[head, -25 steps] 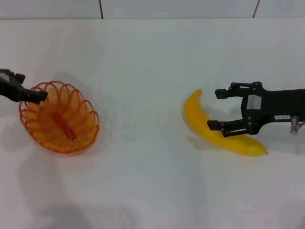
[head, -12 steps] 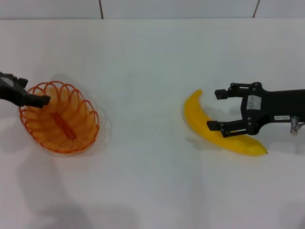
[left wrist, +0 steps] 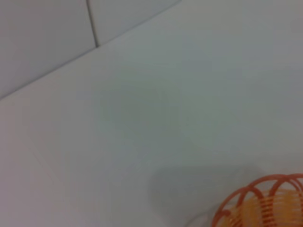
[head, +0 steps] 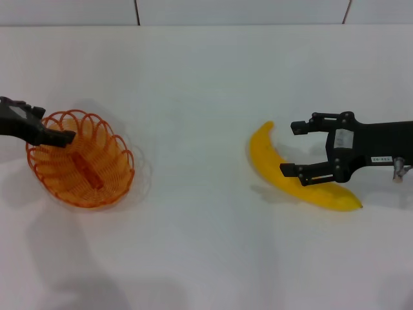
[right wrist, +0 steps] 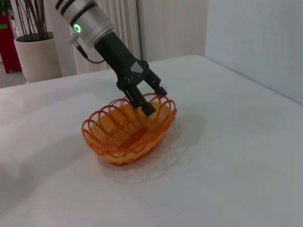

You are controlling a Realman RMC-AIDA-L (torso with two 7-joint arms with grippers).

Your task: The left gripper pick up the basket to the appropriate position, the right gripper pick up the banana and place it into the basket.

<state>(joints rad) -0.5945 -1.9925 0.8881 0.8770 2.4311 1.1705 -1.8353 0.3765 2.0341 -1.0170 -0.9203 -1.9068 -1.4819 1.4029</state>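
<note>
While the basket [head: 80, 159] sits on the table [head: 206, 77] at the robot's left, well apart from the banana, treat the basket pick as the step in hand. The left gripper [head: 57, 137] is at the basket's far-left rim; the right wrist view shows the left gripper [right wrist: 147, 101] with its fingers spread apart astride the looped rim, and no wire loop is pinched between them yet. The left wrist view shows only an edge of the basket [left wrist: 265, 203] and none of that arm's fingers. The basket appears to rest flat, so judge it as not yet lifted. The banana [head: 290, 174] lies on the table at the robot's right, one tip toward the near right. The right gripper [head: 292, 147] is over it with its fingers apart, one finger clear on the far side and the other crossing above the banana's middle; it holds nothing. For the next move, take a firm pinch on a rim loop, then lift and carry the basket toward the centre. Only after that should you lower the right gripper to straddle the banana's middle and close on it. Expect the light wire basket to tilt when it is held by one edge.
</note>
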